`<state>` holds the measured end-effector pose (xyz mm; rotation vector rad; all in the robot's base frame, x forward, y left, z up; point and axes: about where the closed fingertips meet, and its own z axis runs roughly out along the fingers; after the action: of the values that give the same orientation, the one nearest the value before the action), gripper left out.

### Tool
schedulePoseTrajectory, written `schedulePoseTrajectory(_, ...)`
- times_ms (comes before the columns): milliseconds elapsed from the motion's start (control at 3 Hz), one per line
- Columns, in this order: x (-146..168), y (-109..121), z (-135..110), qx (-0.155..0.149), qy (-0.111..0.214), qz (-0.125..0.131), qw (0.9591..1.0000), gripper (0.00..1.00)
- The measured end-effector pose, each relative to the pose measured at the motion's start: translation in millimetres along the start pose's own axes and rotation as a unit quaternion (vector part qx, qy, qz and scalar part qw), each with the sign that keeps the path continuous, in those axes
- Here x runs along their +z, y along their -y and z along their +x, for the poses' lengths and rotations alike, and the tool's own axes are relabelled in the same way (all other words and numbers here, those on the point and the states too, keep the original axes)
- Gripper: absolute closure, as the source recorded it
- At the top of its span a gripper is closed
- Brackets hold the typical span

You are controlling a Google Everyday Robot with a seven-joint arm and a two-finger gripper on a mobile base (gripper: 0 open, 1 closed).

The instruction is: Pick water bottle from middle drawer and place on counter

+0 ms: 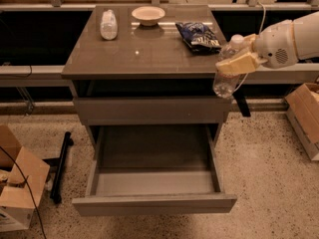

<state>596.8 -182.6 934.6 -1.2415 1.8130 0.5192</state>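
Claw (228,65), beige and reaching in from the right side of the frame on a white arm (294,39), is clamping its fingers across the middle of the water bottle (224,83). One finger is lying across the front of the bottle; the other is hidden behind it. The bottle is hanging in the air nearly upright, tilting slightly so that its white cap is pointing up and to the right while its clear base is pointing down. In the picture it is sitting right at the front right corner of the counter (149,54), with its base dipping below the slab's edge, and whether it is touching the slab cannot be told.

Left of the claw, on the counter's far right part, a dark blue snack bag (198,35) is lying flat. A pale bowl (148,15) is standing at the back centre, and a fatter whitish bottle (108,25) is standing at the back left.

Below the slab, the upper drawer front (152,109) is sitting closed. Under it the middle drawer (154,203) is standing pulled out toward the bottom of the frame, showing its grey floor.

On the speckled floor (269,173), a cardboard box (17,193) is sitting at the lower left beside a black bar (61,166), and another box (305,118) is sitting at the right edge.
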Motion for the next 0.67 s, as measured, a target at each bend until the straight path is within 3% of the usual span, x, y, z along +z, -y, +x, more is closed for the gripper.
schedulePoseTrajectory(333, -2, 16, -16, -0.009, 0.003, 0.015, 0.9998, 1.00)
schedulePoseTrajectory(667, -1, 46, -48, -0.022, 0.020, 0.025, 0.9992, 1.00)
